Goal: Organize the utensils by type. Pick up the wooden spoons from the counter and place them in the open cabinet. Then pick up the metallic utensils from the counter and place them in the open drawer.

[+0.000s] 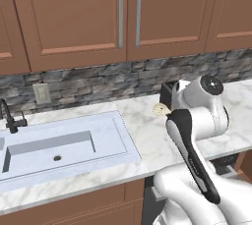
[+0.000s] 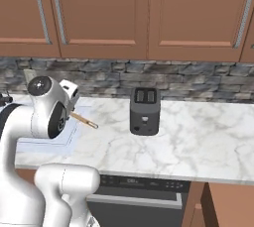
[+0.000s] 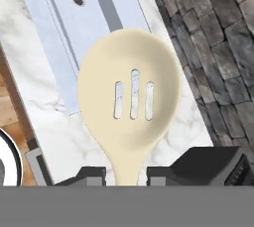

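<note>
Spoon point(image 3: 130, 103) in the claw point(image 3: 127, 174), and it is a clean hold: the two dark tips sit close on either side of the neck, just below the pale slotted bowl, jaws only narrowly parted and pinched on the wood. Seen along the hand, the bowl hangs in the air over the desk point(image 3: 49, 107), with the sink point(image 3: 74, 18) beyond it and the stone backsplash point(image 3: 213, 47) off to one side. From the left base camera the cream bowl peeks out beside the white wrist, just near the toaster point(image 1: 167, 94); from the right base camera the tan handle point(image 2: 84, 120) pokes out past the arm, over the desk between sink and toaster. So the pick looks done, and the carry to the open cabinet is the step in hand. That cabinet I cannot make out here; the wall doors above are all closed, with silver bar handles point(image 1: 120, 16). Doing this well, I judge, means lifting straight up before swinging, since the toaster stands close on the right and the long handle trails behind the claw. Keep the squeeze steady, because a grip on the thin neck could let the spoon pivot. Bring it in bowl first, level with the shelf, and let go only once it rests.
</note>
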You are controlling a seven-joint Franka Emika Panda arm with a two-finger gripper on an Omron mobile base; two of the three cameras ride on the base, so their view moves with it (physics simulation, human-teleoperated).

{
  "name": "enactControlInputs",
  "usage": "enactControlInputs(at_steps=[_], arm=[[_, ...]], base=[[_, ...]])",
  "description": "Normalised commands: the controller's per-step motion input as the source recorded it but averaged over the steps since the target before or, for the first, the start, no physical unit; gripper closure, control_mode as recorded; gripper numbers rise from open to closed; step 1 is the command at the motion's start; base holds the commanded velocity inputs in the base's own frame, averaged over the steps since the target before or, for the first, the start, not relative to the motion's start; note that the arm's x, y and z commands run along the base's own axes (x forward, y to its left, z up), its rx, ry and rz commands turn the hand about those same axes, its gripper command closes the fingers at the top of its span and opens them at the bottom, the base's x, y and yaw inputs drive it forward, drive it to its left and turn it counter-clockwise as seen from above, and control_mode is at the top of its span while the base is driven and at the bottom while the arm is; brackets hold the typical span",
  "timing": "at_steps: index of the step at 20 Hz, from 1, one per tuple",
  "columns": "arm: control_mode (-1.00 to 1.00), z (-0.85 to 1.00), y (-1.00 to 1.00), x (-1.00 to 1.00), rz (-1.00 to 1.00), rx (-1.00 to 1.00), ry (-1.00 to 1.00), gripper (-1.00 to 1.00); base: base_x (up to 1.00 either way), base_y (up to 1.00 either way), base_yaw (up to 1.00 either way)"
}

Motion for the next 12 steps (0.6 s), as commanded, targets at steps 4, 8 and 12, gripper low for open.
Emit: enactControlInputs(at_steps=[4, 8, 12], arm=[[-1.0, 0.48, 0.02, -0.31, 0.29, -0.13, -0.03, 1.0], [-1.0, 0.09, 0.1, -0.42, 0.1, -0.25, -0.1, 1.0], [-1.0, 0.0, 0.05, -0.33, 0.0, -0.17, -0.12, 1.0]], base=[[0.0, 0.0, 0.0], [0.0, 0.0, 0.0], [0.0, 0.0, 0.0]])
